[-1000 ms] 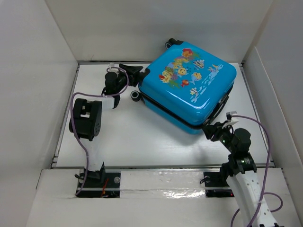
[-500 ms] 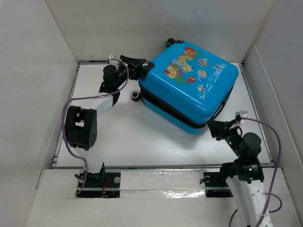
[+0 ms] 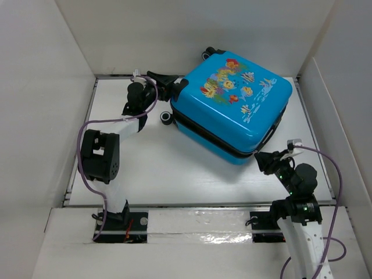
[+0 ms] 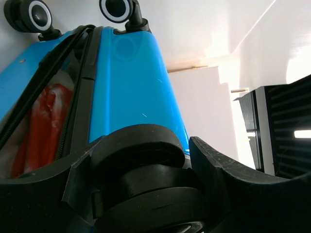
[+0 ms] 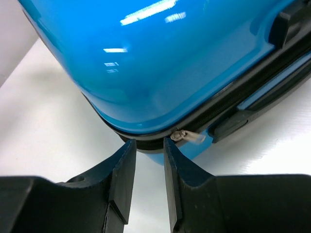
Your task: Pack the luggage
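The luggage [image 3: 232,110] is a bright-blue hard-shell case with a fish print, lying tilted at the back right of the table. My left gripper [image 3: 174,86] is at its left corner, shut on a black wheel [image 4: 146,165] that fills the space between the jaws. Beside the blue shell [image 4: 131,82], the seam gapes and shows something orange and white [image 4: 43,121] inside. My right gripper [image 3: 260,158] sits at the near corner, where the shell [image 5: 170,58] rises above it. It is open by a narrow gap [image 5: 148,143] with nothing in it. A silver zipper pull [image 5: 188,137] lies just past the right fingertip.
White walls [image 3: 40,87] box the table [image 3: 174,168] in on the left, back and right. Another suitcase wheel [image 3: 167,118] rests on the table near the left arm, and two more wheels [image 4: 36,14] show at the case's far end.
The left gripper pushed further back with the wheel, and the luggage shifted a little right and turned. The right gripper drew back slightly to the right and its jaws narrowed.
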You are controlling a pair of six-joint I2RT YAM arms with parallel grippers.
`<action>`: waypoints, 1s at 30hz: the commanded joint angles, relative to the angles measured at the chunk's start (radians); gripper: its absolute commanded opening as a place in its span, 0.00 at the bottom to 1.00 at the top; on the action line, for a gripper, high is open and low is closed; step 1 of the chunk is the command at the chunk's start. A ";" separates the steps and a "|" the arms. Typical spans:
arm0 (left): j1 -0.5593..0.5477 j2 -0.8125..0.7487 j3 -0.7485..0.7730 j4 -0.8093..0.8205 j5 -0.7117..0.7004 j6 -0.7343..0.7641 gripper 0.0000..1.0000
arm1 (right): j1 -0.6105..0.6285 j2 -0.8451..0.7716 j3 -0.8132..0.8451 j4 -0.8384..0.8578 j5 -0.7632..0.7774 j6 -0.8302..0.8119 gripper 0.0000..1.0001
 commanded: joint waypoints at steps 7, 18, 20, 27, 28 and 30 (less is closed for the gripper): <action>0.005 0.054 0.033 0.220 0.027 -0.001 0.00 | -0.002 0.024 -0.092 0.126 -0.024 0.025 0.40; 0.025 0.091 -0.018 0.272 0.057 -0.011 0.15 | -0.002 0.164 -0.101 0.237 -0.052 -0.003 0.46; 0.025 0.097 -0.027 0.284 0.059 -0.013 0.20 | -0.002 0.164 -0.101 0.230 -0.046 0.000 0.48; 0.016 0.101 -0.039 0.335 0.083 -0.042 0.00 | -0.002 0.106 -0.049 0.157 -0.002 -0.023 0.55; 0.015 0.085 -0.036 0.334 0.085 -0.047 0.00 | -0.002 0.101 -0.039 0.134 0.002 -0.026 0.55; 0.006 0.065 -0.024 0.335 0.085 -0.063 0.00 | -0.002 0.090 -0.017 0.122 -0.006 -0.024 0.55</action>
